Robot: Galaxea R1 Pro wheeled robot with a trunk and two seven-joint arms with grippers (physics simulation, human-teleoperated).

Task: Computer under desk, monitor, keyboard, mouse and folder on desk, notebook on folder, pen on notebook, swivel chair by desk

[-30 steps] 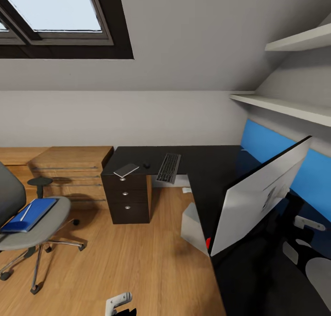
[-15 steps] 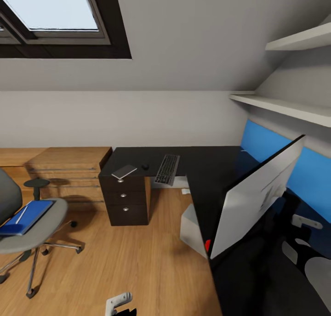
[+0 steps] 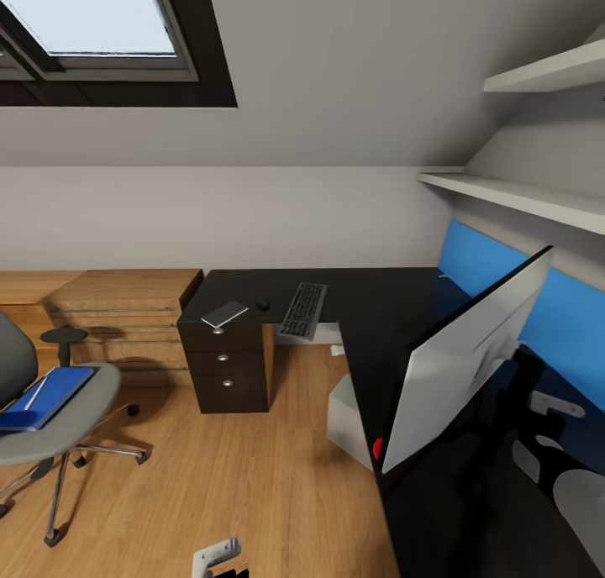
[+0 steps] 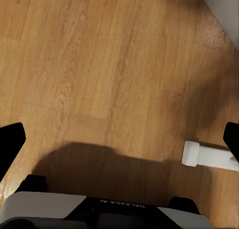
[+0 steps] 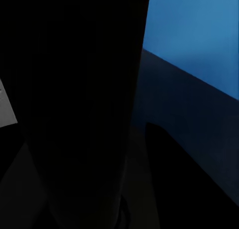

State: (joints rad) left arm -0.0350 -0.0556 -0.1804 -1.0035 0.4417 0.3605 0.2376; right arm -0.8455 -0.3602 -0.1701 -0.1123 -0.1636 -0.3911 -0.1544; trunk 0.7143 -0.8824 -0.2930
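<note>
Over at the left, the swivel chair [image 3: 59, 410] stands on the wood floor [image 3: 252, 477], well apart from the desk, with the bright blue folder [image 3: 44, 396] lying flat on its grey seat and the thin white pen [image 3: 35, 392] resting on top of the folder. Behind it runs low wooden shelving [image 3: 118, 305] along the pale wall, under a dark-framed skylight [image 3: 92, 32]. Next comes the desk [image 3: 378, 309], its glossy black top bending in an L, with the three-drawer unit [image 3: 225, 368] at its left end. On that end lies the grey notebook [image 3: 224, 313], then the tiny black mouse [image 3: 264, 304] just beside it, then the keyboard [image 3: 303, 310], set at an angle near the front edge. The light grey computer [image 3: 346, 414] sits on the floor, tucked under the desk's edge. Farther right the monitor [image 3: 462, 359] is tilted steeply, its silver-white back showing, in front of a blue wall panel [image 3: 571, 317]. White shelves [image 3: 521, 196] hang above. The left gripper [image 4: 119, 149] hangs over bare floor with its dark fingertips [image 4: 10, 139] spread wide apart. The right gripper's state I cannot tell; its camera faces darkness and blue panel.
</note>
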